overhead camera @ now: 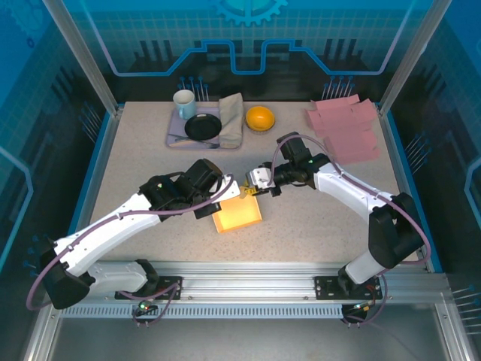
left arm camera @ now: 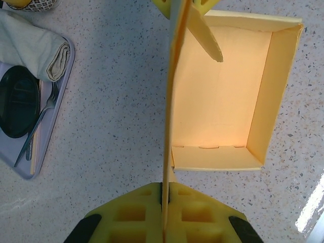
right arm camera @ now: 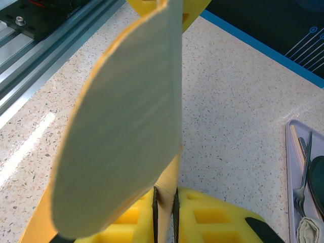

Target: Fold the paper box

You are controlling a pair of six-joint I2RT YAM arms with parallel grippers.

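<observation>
The yellow paper box [overhead camera: 239,213] lies open-topped on the table in the middle of the top view. My left gripper [left arm camera: 167,185] is shut on the box's lid [left arm camera: 173,101], seen edge-on and standing upright beside the open inside [left arm camera: 223,96]. From the other side my right gripper [right arm camera: 165,190] is partly open around a rounded flap [right arm camera: 121,126] of the same box, which rises in front of its camera. In the top view the left gripper [overhead camera: 230,192] and the right gripper [overhead camera: 252,186] meet at the box's far edge.
A purple tray [overhead camera: 174,135] at the back holds a mug [overhead camera: 184,104], a black plate [overhead camera: 203,126], a fork and a folded cloth [overhead camera: 231,116]. An orange bowl [overhead camera: 260,117] sits beside it. Pink paper sheets [overhead camera: 347,128] lie back right. The metal rail [right arm camera: 30,30] runs along the near edge.
</observation>
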